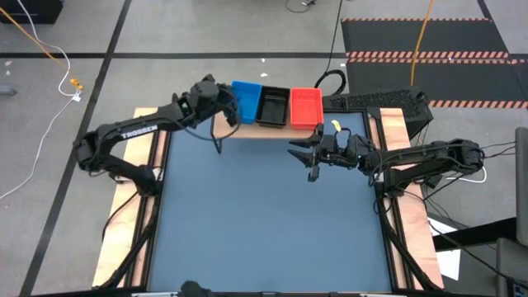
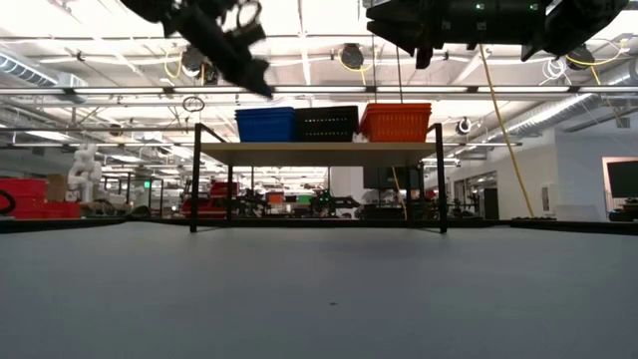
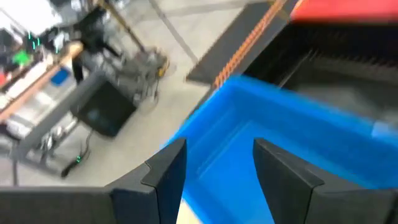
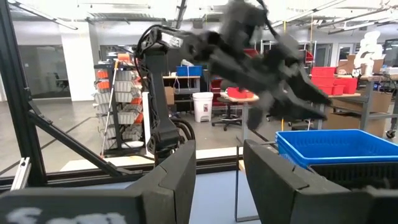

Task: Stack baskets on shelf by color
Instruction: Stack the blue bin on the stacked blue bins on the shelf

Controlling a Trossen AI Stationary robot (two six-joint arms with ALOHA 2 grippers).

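Observation:
On the light-wood shelf at the table's far edge, a blue basket, a black basket and a red basket stand side by side on their bottoms. In the low view the blue basket, the black basket and the red basket sit on the shelf's plank. My left gripper hovers open just above the blue basket's left end, touching nothing. My right gripper hangs open over the table, near the shelf's right end, with nothing in it.
The blue-grey tabletop lies bare in front of the shelf, whose thin black legs stand on it. Wooden boards run along both table sides. A black box sits beyond the red basket. Cables lie on the floor.

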